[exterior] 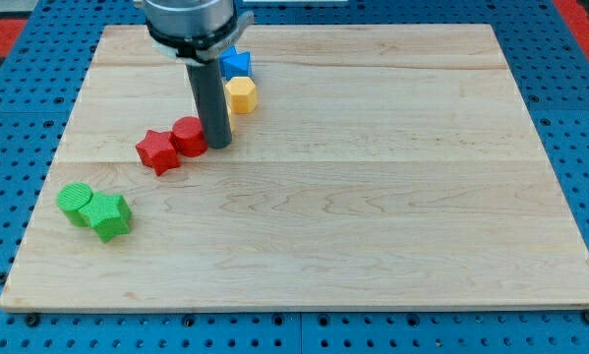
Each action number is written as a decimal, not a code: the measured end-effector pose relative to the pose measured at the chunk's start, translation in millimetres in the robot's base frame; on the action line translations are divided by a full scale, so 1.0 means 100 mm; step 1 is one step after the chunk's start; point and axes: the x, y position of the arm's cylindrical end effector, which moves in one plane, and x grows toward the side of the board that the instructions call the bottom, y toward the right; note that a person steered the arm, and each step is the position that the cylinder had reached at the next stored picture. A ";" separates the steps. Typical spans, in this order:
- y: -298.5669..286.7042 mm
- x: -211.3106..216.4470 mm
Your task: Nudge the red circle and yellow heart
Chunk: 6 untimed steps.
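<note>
The red circle [189, 136] lies left of centre on the wooden board [373, 197], touching a red star [157, 150] on its lower left. My tip [218, 146] rests right against the red circle's right side. A yellow hexagon sits just above and right of the rod. A blue block [236, 63] lies above the yellow one, partly hidden by the arm.
A green circle [75, 202] and a green star [109, 215] touch each other near the board's left edge. The arm's body [191, 25] hangs over the board's top edge. A blue perforated surface [19, 147] surrounds the board.
</note>
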 end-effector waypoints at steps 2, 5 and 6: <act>-0.34 -0.34; -0.02 -0.48; -0.02 -0.27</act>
